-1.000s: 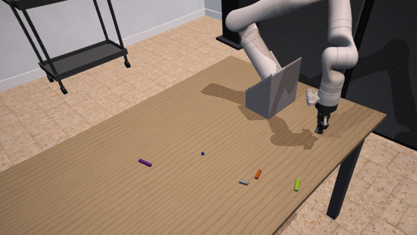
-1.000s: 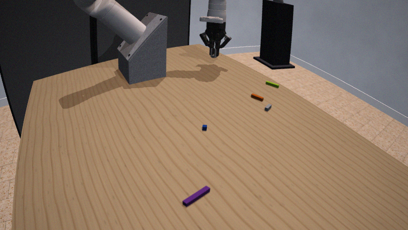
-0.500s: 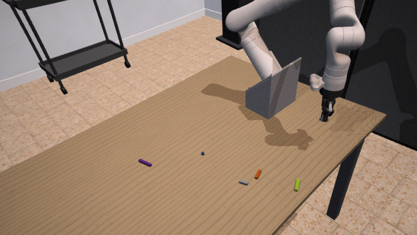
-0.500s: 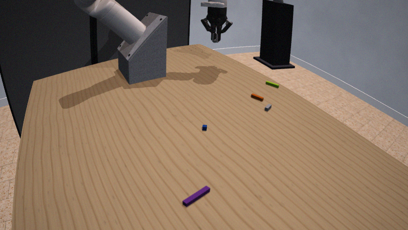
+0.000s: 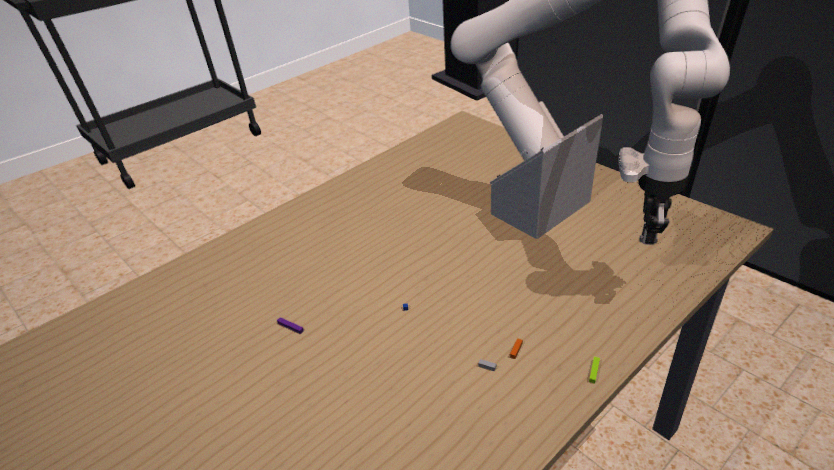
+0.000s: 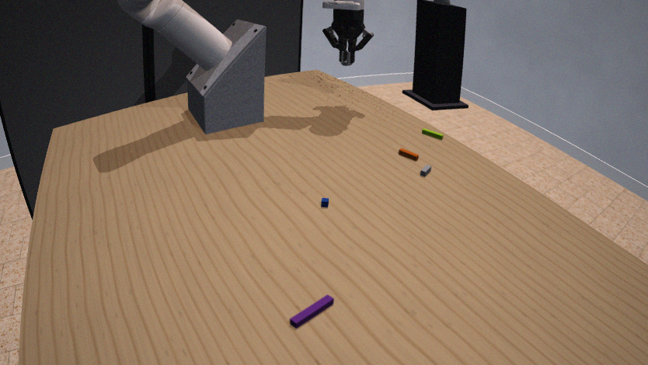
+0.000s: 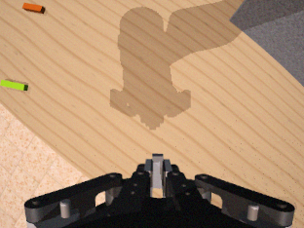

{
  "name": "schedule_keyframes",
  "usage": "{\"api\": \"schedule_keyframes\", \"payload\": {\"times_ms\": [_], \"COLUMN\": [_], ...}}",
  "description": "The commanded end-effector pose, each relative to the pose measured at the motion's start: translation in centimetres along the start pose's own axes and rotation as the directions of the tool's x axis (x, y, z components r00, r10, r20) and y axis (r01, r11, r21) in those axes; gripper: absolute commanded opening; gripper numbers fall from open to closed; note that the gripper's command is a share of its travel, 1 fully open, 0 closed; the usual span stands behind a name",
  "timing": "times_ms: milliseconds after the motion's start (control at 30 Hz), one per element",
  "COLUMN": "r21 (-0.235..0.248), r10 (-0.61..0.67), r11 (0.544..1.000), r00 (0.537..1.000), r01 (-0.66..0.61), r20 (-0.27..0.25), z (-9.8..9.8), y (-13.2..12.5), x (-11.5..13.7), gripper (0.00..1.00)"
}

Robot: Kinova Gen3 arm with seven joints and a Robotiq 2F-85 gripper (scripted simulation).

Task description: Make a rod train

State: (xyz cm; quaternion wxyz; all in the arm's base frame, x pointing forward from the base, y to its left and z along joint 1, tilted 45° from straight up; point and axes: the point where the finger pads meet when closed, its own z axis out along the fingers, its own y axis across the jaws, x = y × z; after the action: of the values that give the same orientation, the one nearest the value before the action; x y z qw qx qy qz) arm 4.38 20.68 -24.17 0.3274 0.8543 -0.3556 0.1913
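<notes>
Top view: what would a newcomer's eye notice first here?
The tool hangs above the far right corner of the table, shut on a small grey piece. At lower right lie a grey rod, an orange rod and a lime rod; the purple rod lies apart, further left.
</notes>
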Motion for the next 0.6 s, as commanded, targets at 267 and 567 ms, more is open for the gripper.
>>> {"api": "schedule_keyframes", "payload": {"times_ms": [267,567], "r21": [0.008,0.015], "r10": [0.062,0.122], "r11": [0.998,0.992], "r00": [0.997,0.991], "r01": [-0.062,-0.123], "r20": [0.046,0.055], "z": [-2.1,-2.7], "y": [-8.9,-16.9], "x": [4.7,12.5], "gripper": [0.05,0.05]}}
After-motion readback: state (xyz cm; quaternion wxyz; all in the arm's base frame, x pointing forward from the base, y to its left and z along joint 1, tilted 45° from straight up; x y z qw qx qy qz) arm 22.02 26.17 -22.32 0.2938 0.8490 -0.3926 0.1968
